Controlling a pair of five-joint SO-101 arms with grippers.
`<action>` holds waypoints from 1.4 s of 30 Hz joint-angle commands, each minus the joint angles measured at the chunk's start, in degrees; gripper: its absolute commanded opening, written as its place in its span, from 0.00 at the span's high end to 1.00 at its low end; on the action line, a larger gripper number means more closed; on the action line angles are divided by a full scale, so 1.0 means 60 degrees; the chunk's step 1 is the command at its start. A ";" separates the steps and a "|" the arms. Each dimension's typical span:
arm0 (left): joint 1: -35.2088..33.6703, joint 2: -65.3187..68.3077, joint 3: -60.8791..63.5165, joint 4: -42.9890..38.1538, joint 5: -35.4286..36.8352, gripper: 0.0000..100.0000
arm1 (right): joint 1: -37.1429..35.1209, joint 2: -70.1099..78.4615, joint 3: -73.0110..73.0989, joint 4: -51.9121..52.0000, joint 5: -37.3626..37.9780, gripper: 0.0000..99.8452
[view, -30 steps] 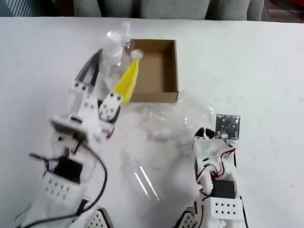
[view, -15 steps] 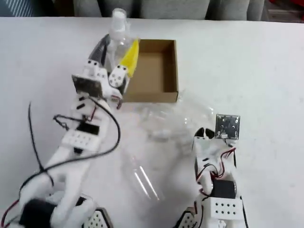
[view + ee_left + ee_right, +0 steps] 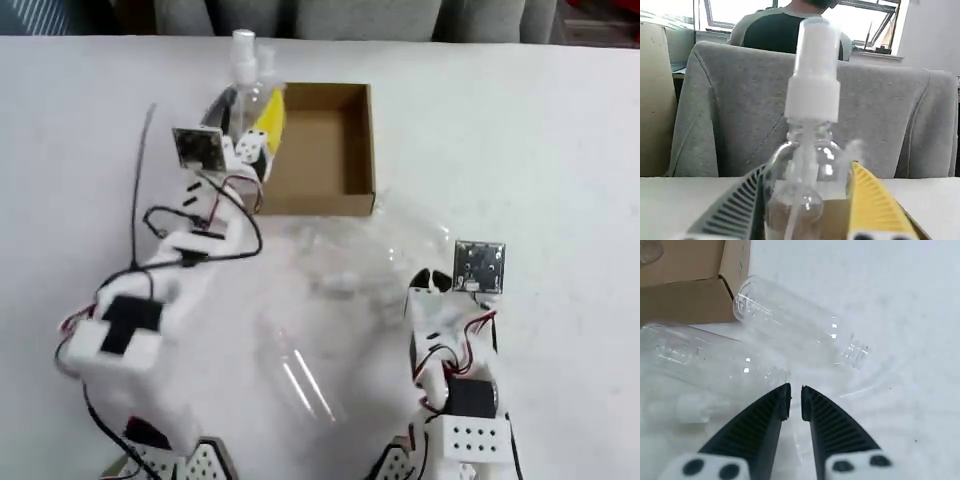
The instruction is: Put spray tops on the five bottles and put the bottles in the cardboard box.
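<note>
My left gripper (image 3: 245, 108) is shut on a clear bottle (image 3: 247, 82) with a white spray top (image 3: 813, 75). It holds the bottle upright at the far left corner of the cardboard box (image 3: 335, 150), between a grey finger (image 3: 737, 207) and a yellow finger (image 3: 874, 205). Whether the bottle's base is inside the box is hidden. My right gripper (image 3: 794, 392) hovers low over the table with its black jaws almost together and nothing between them. Two clear bottles without tops, one (image 3: 795, 325) and another (image 3: 715, 360), lie just beyond it near the box corner (image 3: 695, 295). A loose spray top (image 3: 687, 407) lies beside them.
More clear bottles lie on the white table (image 3: 560, 130) between the arms, one (image 3: 300, 375) near the front. The right arm (image 3: 455, 350) stands at the front right. A grey seat back (image 3: 715, 110) is behind the table.
The left arm has swung the bottle away from the front toward the table's far side and stood it more upright at the box's far left corner. The right arm has not moved.
</note>
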State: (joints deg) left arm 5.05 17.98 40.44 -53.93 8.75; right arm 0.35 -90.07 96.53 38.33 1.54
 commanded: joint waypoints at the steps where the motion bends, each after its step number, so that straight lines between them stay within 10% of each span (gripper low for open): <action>1: 0.0110 0.1604 -0.1289 -0.2051 0.0147 0.98 | 0.0081 -0.0095 0.0103 0.0051 0.0073 0.98; 35: 0.0051 0.4593 -0.3018 -0.2330 -0.1304 0.97 | 0.0081 -0.0095 0.0103 0.0051 0.0073 0.98; 42: 0.0051 0.4696 -0.3048 -0.1949 -0.1348 0.81 | 0.0081 -0.0095 0.0103 0.0051 0.0073 0.98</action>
State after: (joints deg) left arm 5.23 46.11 24.53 -67.03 1.63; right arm 0.35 -90.07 96.53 38.33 1.54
